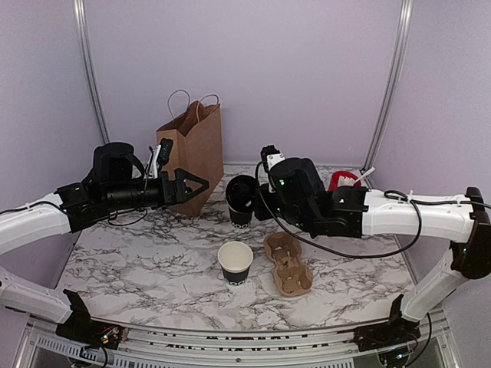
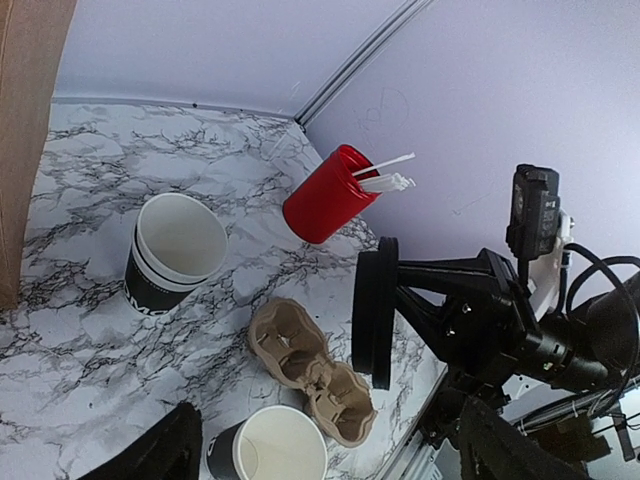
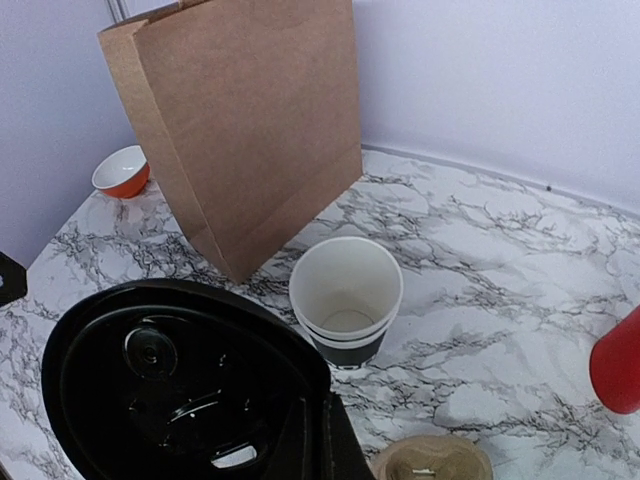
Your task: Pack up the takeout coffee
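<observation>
Lidding was in hand. Right jaws clenched lid (image 3: 150, 400); left jaws hung released, empty. Next: seat lid squarely on cup (image 1: 235, 263) near worktop's (image 1: 138, 261) front edge.

Marble table (image 1: 153, 261) bears bag (image 1: 196, 153), black cup (image 1: 235, 262), cup stack (image 2: 175, 250), carrier (image 1: 288, 264), red cup (image 2: 328, 195), bowl (image 3: 122, 170).

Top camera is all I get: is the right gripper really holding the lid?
Observer: Yes. In the left wrist view the right gripper is shut on the rim of the lid.
Operator: What's the cup behind it?
Observer: A stack of two nested cups, the top one empty, standing apart from the lid.
Operator: Anything hidden near the bag?
Observer: An orange bowl sits on the table beside the bag, close to the wall.
</observation>
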